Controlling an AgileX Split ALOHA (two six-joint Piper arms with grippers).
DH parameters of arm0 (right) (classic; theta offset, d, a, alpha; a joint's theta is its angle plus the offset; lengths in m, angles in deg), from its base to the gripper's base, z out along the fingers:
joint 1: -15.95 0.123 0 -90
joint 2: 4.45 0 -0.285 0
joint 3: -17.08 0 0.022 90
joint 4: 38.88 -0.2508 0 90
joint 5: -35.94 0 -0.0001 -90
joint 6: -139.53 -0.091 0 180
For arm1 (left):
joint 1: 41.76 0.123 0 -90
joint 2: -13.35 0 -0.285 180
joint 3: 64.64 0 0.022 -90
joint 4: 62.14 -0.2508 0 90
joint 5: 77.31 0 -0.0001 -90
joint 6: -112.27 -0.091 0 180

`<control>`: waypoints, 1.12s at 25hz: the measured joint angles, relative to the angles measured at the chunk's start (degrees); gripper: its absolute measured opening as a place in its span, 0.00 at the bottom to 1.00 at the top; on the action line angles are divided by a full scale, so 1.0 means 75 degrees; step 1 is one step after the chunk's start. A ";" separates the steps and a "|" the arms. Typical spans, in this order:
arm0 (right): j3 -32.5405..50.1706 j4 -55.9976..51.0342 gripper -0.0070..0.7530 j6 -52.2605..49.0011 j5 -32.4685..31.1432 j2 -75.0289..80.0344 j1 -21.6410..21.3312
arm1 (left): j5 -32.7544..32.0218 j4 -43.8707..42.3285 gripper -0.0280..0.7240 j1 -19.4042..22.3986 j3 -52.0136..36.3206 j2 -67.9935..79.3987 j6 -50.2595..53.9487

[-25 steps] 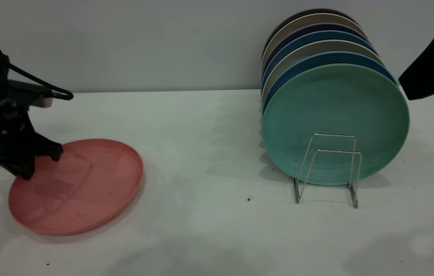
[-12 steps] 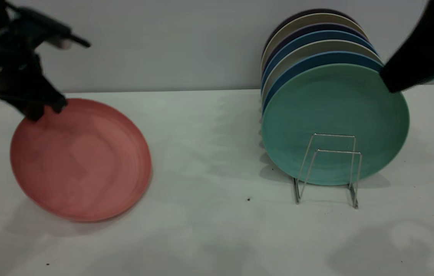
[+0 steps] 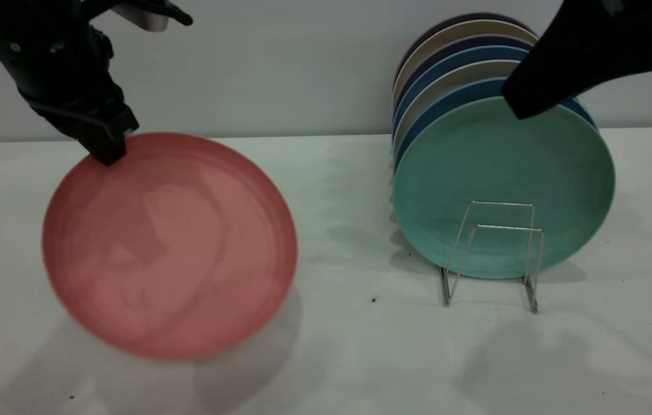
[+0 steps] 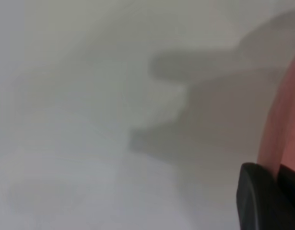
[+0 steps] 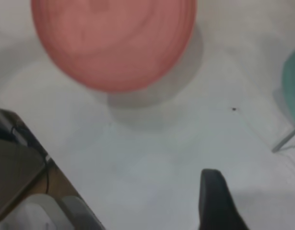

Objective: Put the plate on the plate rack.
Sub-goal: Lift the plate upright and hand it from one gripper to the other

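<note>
1. Left gripper [image 3: 108,144]: rising and travelling toward the rack side, jaws clamped on the plate's upper rim.
2. Plate [image 3: 170,245]: leaving the table, tipping from flat to near upright, hanging below the jaws.
3. Right gripper [image 3: 524,104]: advancing over the mint-green plate [image 3: 504,184].

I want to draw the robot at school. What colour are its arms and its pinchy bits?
Both arms are black. The left end effector is chunky matte black with small screw heads, and a silvery-grey part sticks out above it. The right end effector shows a smooth black, rounded finger. The right arm looks like a plain dark wedge from outside.
</note>
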 joint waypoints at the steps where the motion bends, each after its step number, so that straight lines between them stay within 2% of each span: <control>1: -0.0097 -0.0063 0.57 0.0116 -0.0104 0.0156 0.0000 | -0.0169 0.0386 0.05 0.0000 0.0001 -0.0079 -0.0448; 8: -0.0566 -0.0697 0.64 0.0645 -0.0802 0.1144 0.0000 | -0.0856 0.2891 0.05 0.0000 -0.0018 -0.0718 -0.3043; 12: -0.0721 -0.1018 0.67 0.0884 -0.1019 0.1573 0.0000 | -0.1057 0.3659 0.05 0.0000 -0.0018 -0.0933 -0.3768; 16: -0.0748 -0.1459 0.72 0.1023 -0.1069 0.1855 0.0000 | -0.1191 0.3904 0.05 -0.0037 -0.0019 -0.0958 -0.3985; 20: -0.0765 -0.2040 0.76 0.1174 -0.1101 0.2057 0.0000 | -0.1194 0.3913 0.05 -0.0307 -0.0026 -0.0958 -0.4086; 24: -0.0771 -0.2574 0.77 0.1298 -0.1094 0.2282 0.0000 | -0.1148 0.3929 0.05 -0.0592 -0.0026 -0.0963 -0.4155; 28: -0.0771 -0.2947 0.77 0.1368 -0.1140 0.2501 0.0000 | -0.1142 0.4047 0.05 -0.0620 -0.0026 -0.0972 -0.4157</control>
